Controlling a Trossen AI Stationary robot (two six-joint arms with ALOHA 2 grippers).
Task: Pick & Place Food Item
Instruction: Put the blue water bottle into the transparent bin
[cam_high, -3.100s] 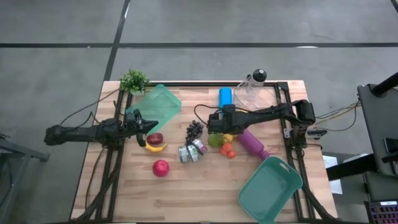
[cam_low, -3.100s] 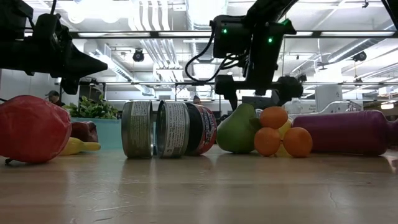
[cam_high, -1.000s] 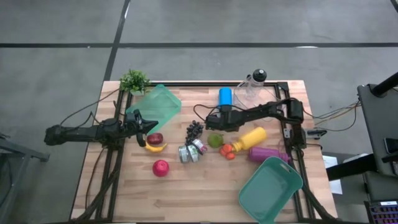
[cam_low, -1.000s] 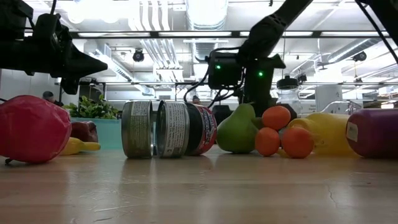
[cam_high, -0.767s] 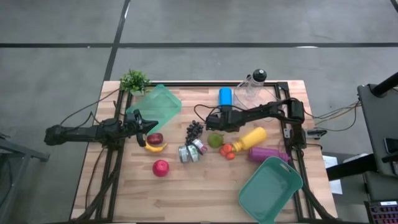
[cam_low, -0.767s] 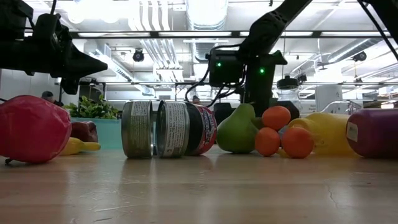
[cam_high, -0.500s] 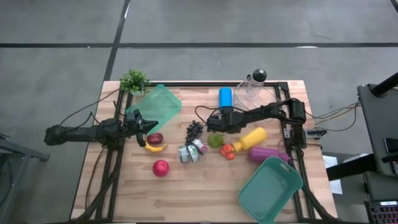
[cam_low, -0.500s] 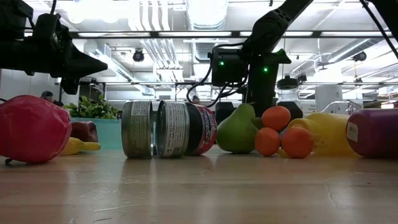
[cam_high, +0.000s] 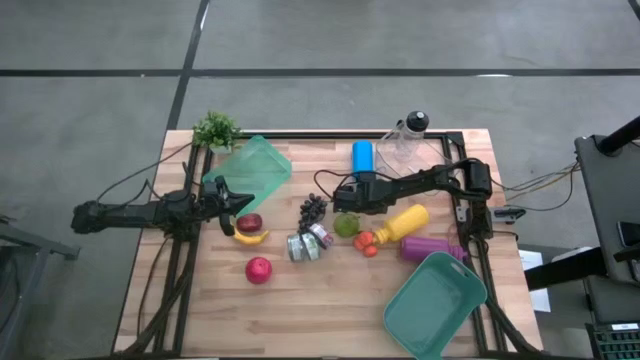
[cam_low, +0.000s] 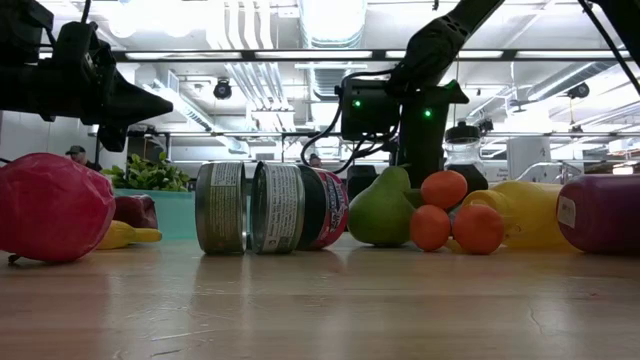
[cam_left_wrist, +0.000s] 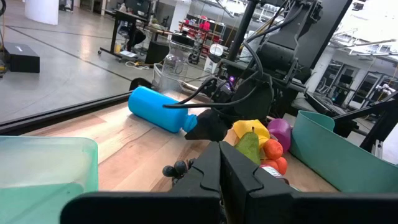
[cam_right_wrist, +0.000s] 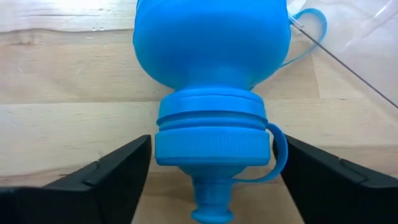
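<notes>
The right gripper (cam_high: 345, 192) sits near the table's centre with its fingers (cam_right_wrist: 102, 177) spread wide on either side of the blue bottle's (cam_right_wrist: 212, 93) cap, not touching it. The bottle (cam_high: 362, 156) lies at the gripper's 1 o'clock, and the pear (cam_high: 346, 225) lies just at its 6 o'clock. The left gripper (cam_high: 228, 203) waits with fingers closed and empty beside the plum (cam_high: 249, 222), at the table's 9 o'clock side.

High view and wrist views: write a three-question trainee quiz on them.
1. True or false: the right tool is shut on the blue bottle.
2. Which lies nearest the left tool? A) banana B) purple bottle C) green pear
3. Fill in: in the low view, ___ oranges show beside the green pear.

Key: 1 false, it is open with a finger on either side of the cap; 2 A; 3 three.
</notes>
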